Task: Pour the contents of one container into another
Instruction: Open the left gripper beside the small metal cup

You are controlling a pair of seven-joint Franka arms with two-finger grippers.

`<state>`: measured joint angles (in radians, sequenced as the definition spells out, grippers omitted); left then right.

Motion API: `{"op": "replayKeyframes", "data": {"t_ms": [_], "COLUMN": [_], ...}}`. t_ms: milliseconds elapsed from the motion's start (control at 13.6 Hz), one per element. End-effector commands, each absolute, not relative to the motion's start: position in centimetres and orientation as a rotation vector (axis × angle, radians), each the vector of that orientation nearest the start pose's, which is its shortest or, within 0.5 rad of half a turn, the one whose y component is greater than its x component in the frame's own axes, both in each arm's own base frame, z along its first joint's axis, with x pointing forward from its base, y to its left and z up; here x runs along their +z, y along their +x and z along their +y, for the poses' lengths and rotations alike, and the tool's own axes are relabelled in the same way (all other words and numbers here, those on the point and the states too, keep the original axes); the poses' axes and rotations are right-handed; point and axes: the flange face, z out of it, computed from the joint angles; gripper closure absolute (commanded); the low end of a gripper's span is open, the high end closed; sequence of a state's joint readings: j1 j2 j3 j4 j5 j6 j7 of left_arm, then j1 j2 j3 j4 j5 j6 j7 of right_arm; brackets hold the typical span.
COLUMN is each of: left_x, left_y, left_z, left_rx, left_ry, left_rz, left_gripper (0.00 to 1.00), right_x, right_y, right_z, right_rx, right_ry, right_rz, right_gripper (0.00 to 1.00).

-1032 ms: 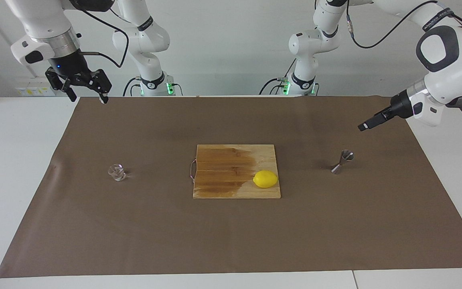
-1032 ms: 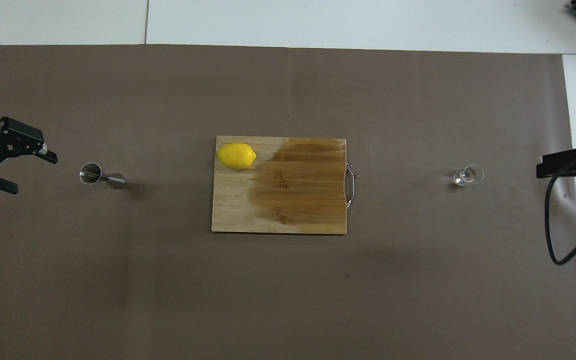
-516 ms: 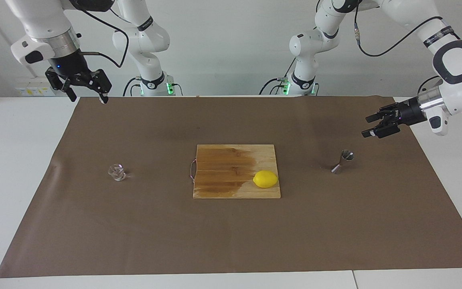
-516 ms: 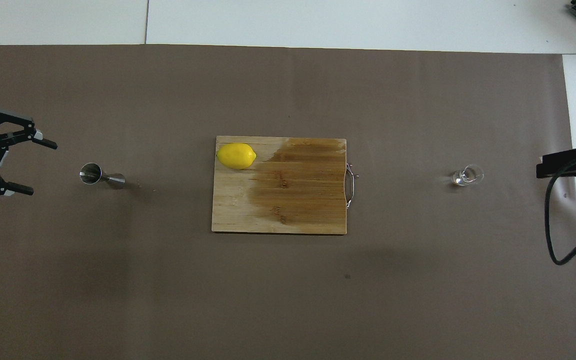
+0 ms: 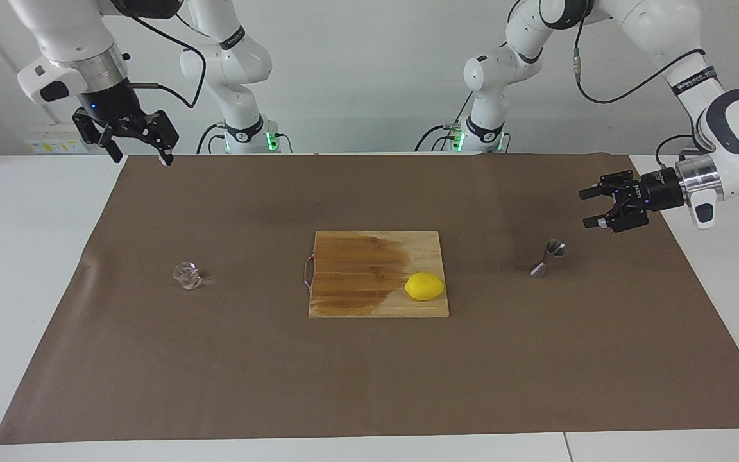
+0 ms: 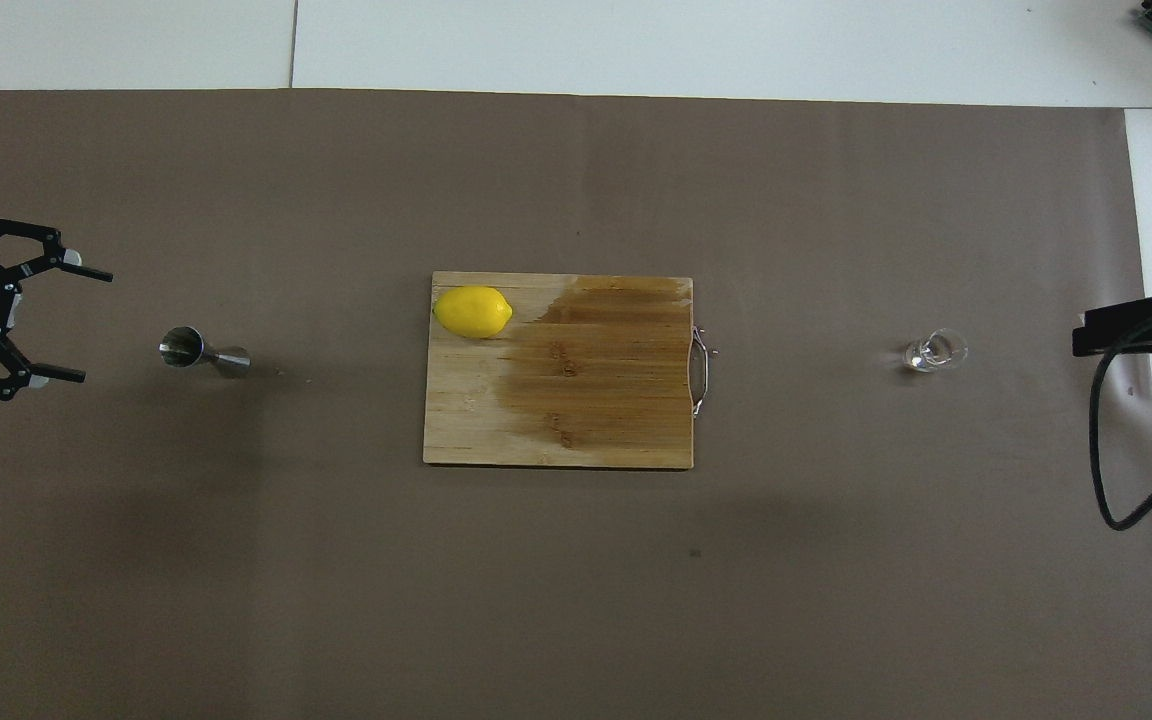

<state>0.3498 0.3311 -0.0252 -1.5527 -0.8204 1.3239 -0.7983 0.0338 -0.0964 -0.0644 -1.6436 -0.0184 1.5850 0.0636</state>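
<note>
The small clear glass cup (image 5: 186, 274) (image 6: 934, 351) stands upright on the brown mat toward the right arm's end of the table. The steel jigger (image 5: 548, 258) (image 6: 201, 353) stands toward the left arm's end. My left gripper (image 5: 586, 208) (image 6: 93, 326) hovers open and slanted downward over the mat beside the jigger, its fingers pointing toward the jigger with a clear gap between them. High over the mat's edge at the right arm's end, my right gripper (image 5: 140, 156) hangs open and empty, well away from the cup.
A wooden cutting board (image 5: 356, 269) (image 6: 586, 400) with a wet dark patch and a wire handle lies mid-table between cup and jigger. A yellow lemon (image 5: 424, 286) (image 6: 473, 311) sits on its corner toward the jigger. The brown mat (image 5: 369, 372) covers most of the table.
My left gripper has turned at the wrist so its open jaws show spread, and it has sunk a little toward the jigger's height. The right arm has not moved.
</note>
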Motion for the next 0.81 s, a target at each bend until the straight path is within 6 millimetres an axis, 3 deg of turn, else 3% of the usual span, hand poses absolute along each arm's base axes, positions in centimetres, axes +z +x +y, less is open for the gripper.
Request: {"op": "replayKeyframes", "data": {"t_ms": [0, 221, 369, 737], "left_x": [45.4, 43.5, 41.4, 38.6], "left_y": [60.1, 60.8, 61.1, 61.2], "left_z": [11.0, 11.1, 12.2, 12.0], "left_rx": [-1.013, -1.061, -1.104, -1.187], "left_ry": [1.752, 1.656, 1.56, 1.428], "left_rz": [1.329, 1.327, 1.344, 1.34], "left_gripper": [0.0, 0.0, 0.0, 0.0], "right_x": [64.6, 64.6, 64.6, 64.6], "right_y": [52.1, 52.1, 52.1, 52.1], "right_z": [-1.9, -1.9, -1.9, -1.9], "right_rx": [-0.063, -0.063, -0.063, -0.063], "right_ry": [-3.151, -3.151, -3.151, -3.151], "right_rz": [0.155, 0.155, 0.155, 0.155], "right_gripper": [0.0, 0.0, 0.0, 0.0]}}
